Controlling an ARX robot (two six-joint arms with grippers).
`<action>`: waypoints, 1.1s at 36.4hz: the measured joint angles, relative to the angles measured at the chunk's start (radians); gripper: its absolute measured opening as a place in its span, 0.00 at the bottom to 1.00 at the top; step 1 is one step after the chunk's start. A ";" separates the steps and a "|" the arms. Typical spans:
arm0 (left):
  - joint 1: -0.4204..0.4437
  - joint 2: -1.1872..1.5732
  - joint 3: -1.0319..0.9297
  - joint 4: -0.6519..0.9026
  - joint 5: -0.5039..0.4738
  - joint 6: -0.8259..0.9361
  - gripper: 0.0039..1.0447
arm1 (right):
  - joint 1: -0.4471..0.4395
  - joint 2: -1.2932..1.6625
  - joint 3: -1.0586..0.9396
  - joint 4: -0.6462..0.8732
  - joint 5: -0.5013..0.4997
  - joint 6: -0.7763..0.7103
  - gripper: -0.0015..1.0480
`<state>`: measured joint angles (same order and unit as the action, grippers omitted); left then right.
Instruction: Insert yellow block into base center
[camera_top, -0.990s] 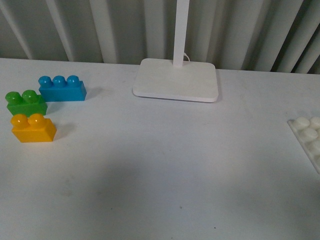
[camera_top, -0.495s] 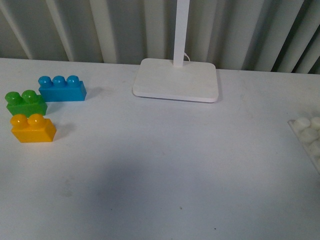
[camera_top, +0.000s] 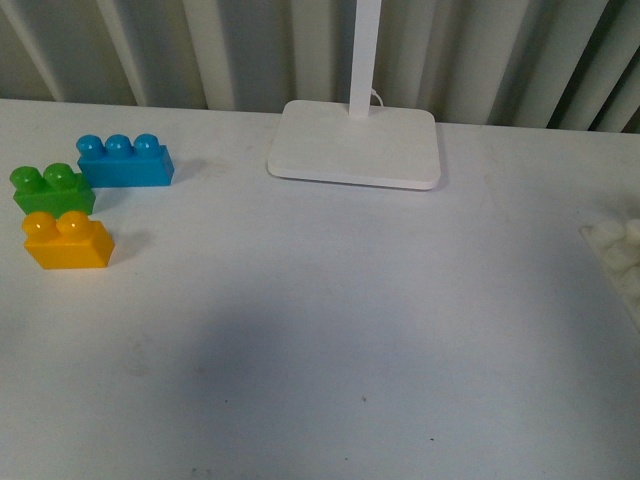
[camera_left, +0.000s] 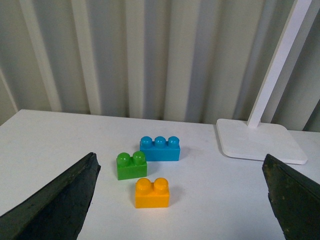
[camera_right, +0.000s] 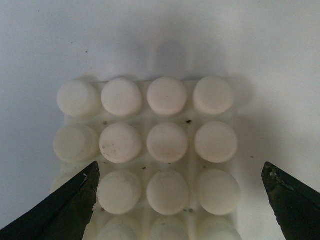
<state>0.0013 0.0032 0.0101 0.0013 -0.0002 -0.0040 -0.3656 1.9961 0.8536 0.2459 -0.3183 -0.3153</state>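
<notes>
The yellow block (camera_top: 67, 241) sits at the table's left, with two studs up; it also shows in the left wrist view (camera_left: 152, 192). My left gripper (camera_left: 182, 200) is open and empty, well back from the block, which lies between its spread fingers. The base (camera_right: 150, 155), a white studded plate, fills the right wrist view. My right gripper (camera_right: 180, 200) is open above it, one finger on each side. In the front view only the base's edge (camera_top: 615, 245) shows at the far right. Neither arm shows in the front view.
A green two-stud brick (camera_top: 53, 190) and a blue three-stud brick (camera_top: 125, 162) stand just behind the yellow block; both show in the left wrist view, green (camera_left: 132, 165) and blue (camera_left: 160, 148). A white lamp stand (camera_top: 355, 145) with a pole stands at the back centre.
The front view has shifted: everything sits a little higher in the frame and less of the base shows at the right edge. The bricks have not moved relative to each other.
</notes>
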 joint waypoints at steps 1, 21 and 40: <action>0.000 0.000 0.000 0.000 0.000 0.000 0.94 | 0.011 0.021 0.011 0.000 0.003 0.008 0.91; 0.000 0.000 0.000 0.000 0.000 0.000 0.94 | 0.099 0.119 0.067 -0.012 0.081 0.155 0.91; 0.000 0.000 0.000 0.000 0.000 0.000 0.94 | 0.429 0.132 0.103 -0.021 0.186 0.373 0.91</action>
<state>0.0013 0.0032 0.0101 0.0013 -0.0002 -0.0040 0.0635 2.1284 0.9569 0.2245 -0.1326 0.0582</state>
